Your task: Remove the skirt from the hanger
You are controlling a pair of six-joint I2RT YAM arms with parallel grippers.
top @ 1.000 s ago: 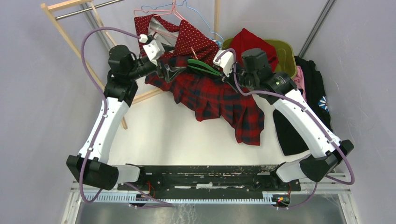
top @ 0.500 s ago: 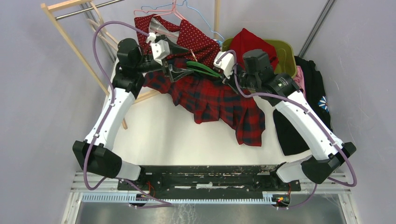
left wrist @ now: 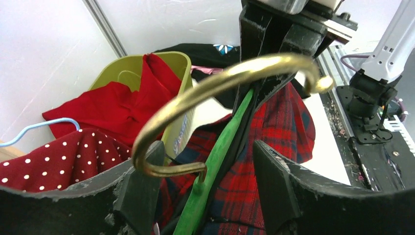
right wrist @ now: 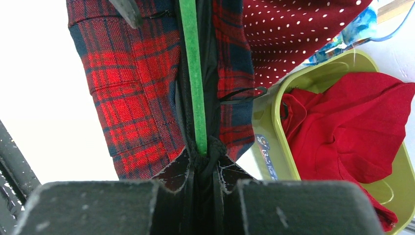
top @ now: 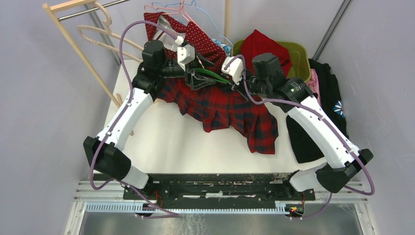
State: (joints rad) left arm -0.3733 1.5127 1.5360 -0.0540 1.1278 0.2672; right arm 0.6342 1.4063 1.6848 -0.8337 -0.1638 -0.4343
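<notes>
Flanking the skirt (top: pixel 220 105), a bin (top: pixel 302 53) holds red cloth (top: pixel 262 44).

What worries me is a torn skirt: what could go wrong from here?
1. The right fingers appear to pinch the skirt's waistband, so pulling may drag or strain it.
2. The left fingers straddle the hook and hanger with skirt just below; closing could trap fabric too.
3. The polka-dot garment lies close and might snag the hook.

Left tool (top: pixel 199 78) agape, right tool (top: pixel 238 84) clamped.
</notes>
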